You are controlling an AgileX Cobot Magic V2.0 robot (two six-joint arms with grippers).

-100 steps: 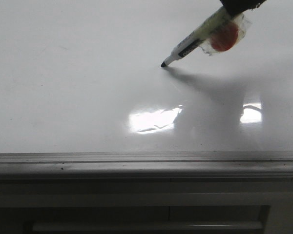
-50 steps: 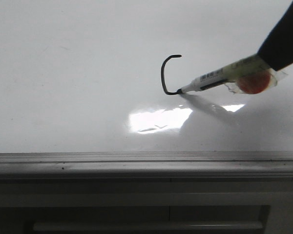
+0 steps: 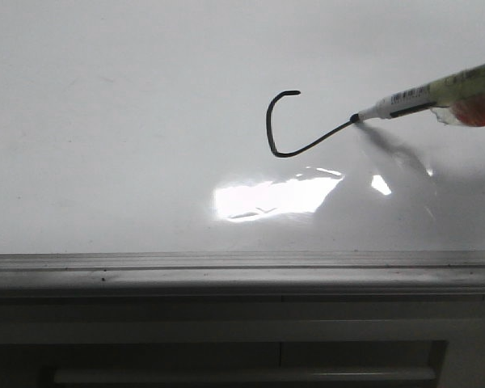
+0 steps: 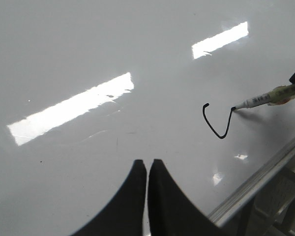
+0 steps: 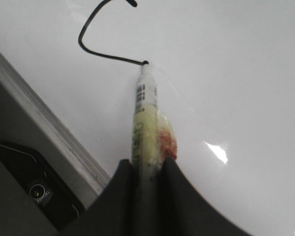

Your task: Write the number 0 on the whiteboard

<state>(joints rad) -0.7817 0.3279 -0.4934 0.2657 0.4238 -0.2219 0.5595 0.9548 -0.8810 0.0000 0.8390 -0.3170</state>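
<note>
The whiteboard is glossy white and fills most of the front view. On it is a thin black marker line, an open hook: a short top, a curved left side and a stroke rising to the right. It is not a closed 0. It also shows in the left wrist view and the right wrist view. My right gripper is shut on a white marker wrapped in tape with an orange patch. The marker's tip touches the line's right end. My left gripper is shut and empty over bare board.
The board's grey metal frame edge runs along the near side, with a pale cabinet front below it. Bright glare patches lie on the board near the line. A dark device sits beyond the frame.
Earlier the board was blank under the tip. The marker drew the hook's top and left side, then swept right and up from its bottom, extending the line.
</note>
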